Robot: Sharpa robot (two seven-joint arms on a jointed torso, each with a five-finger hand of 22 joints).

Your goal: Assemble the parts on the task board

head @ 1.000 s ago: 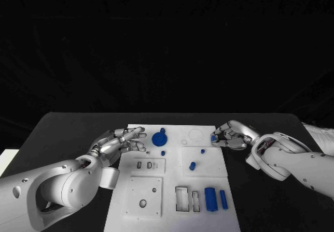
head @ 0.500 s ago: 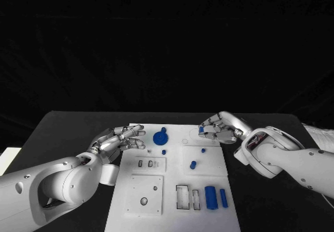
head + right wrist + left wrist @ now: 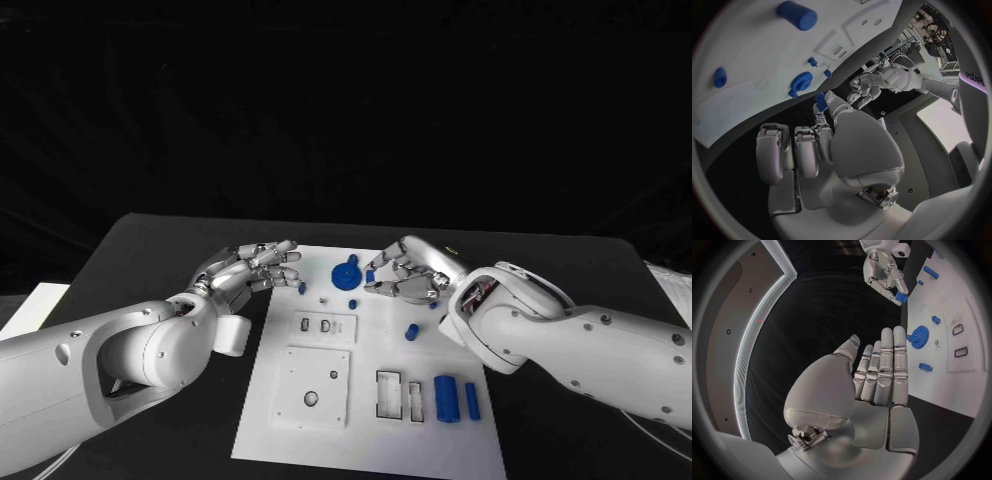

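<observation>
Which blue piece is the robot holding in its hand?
The small blue part pinched in the right hand, above the task board. The blue gear and two blue cylinders lie on the board, untouched.

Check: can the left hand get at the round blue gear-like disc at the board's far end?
Probably yes. The left hand is empty, fingers extended beside the white task board, with bare board between it and the round blue gear-like disc; the right hand hovers close.

The right hand covers the far middle of the task board, and its curled fingers hide most of a small blue part. The board's near edge is almost all in view.
</observation>
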